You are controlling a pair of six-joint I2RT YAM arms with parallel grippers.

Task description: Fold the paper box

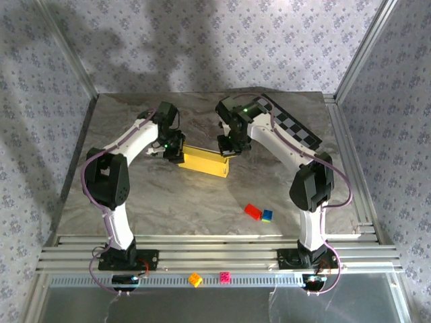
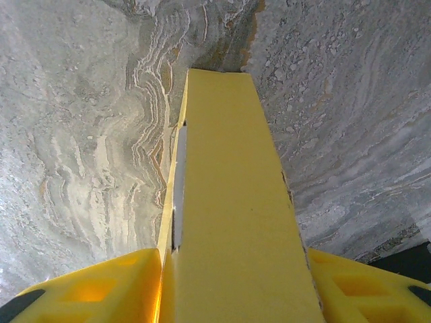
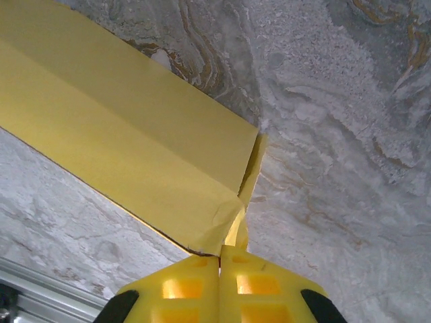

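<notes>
The box (image 1: 204, 162) sits near the middle of the surface (image 1: 135, 195), already raised into a long, shallow yellow form whose length runs from about 10 o'clock to 4 o'clock in the top view. The left pincer (image 1: 174, 153) is at its 9 o'clock end. In the left wrist view its fingers (image 2: 101, 289) flank the box's narrow width and press on both long walls, so it is half closed and gripping the box. The right pincer (image 1: 227, 149) is at the 3 o'clock end with its jaws fully together. In the right wrist view a thin end flap (image 3: 250, 168) runs down into the seam between them, so it seems to be pinching that flap, though the contact itself is partly hidden. A red brick (image 1: 252, 211) and a blue brick (image 1: 267, 215) lie at 5 o'clock, well apart from the box. The step in hand looks like closing the 3 o'clock end, with the left pincer steadying the body while the right works the flap. Next, the flap probably has to be turned inward and tucked behind the end wall, and the left hold must stay firm so the light card neither slides nor buckles. The corner beside the flap is already creased, so a hard pull could crumple it.
</notes>
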